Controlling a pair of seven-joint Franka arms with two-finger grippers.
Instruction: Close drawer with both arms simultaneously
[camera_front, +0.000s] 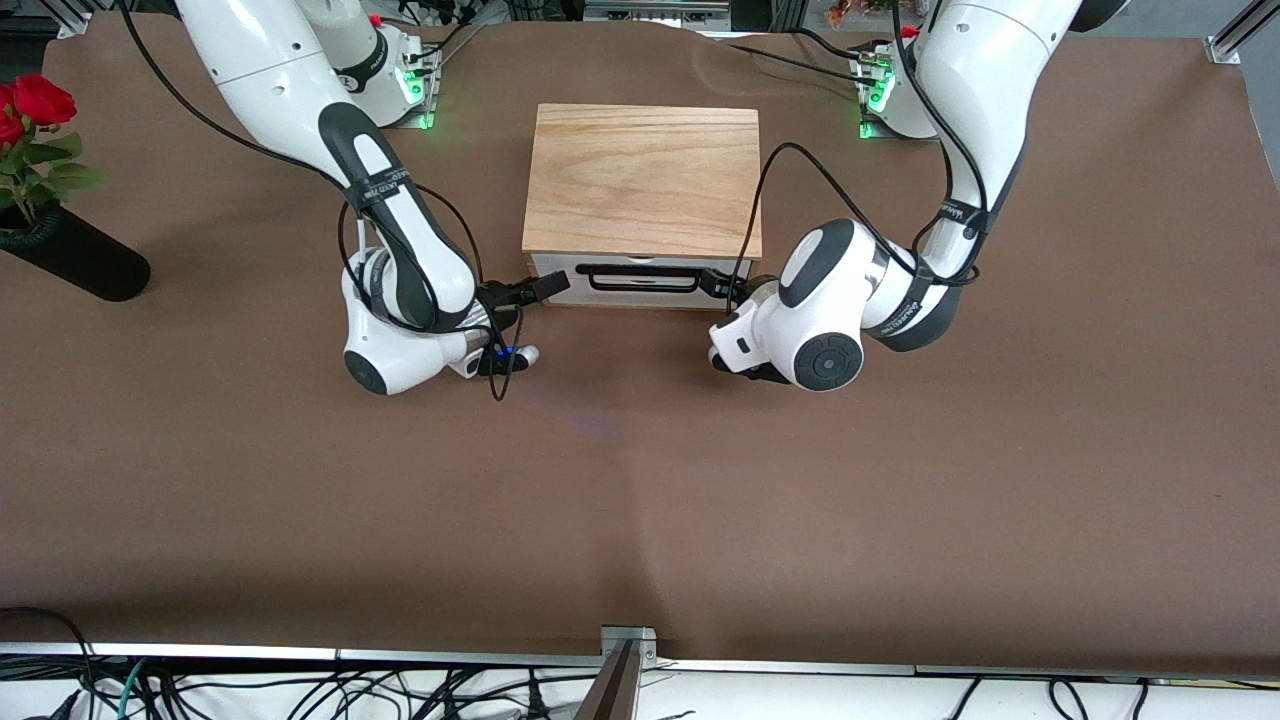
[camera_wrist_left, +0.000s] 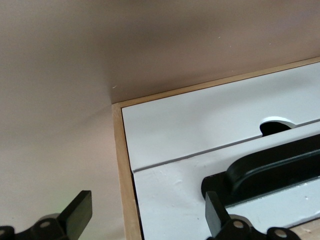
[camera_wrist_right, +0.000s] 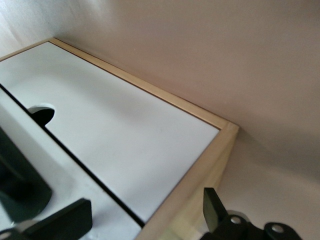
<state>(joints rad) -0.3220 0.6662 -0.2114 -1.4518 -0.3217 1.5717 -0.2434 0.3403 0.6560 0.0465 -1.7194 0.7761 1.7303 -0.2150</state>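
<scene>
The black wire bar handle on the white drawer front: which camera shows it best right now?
The front view: the black wire bar handle shows end to end on the white drawer front, between both pincers. The left wrist view shows only one thick end of it; the right wrist view catches just a dark stub at the frame's edge.

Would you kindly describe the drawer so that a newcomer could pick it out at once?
Find the light oak box in the middle of the brown table, between the two arms' bases. The drawer sits in its face toward the front camera. Its white front panel and black bar handle set it apart from the plain wood casing.
</scene>
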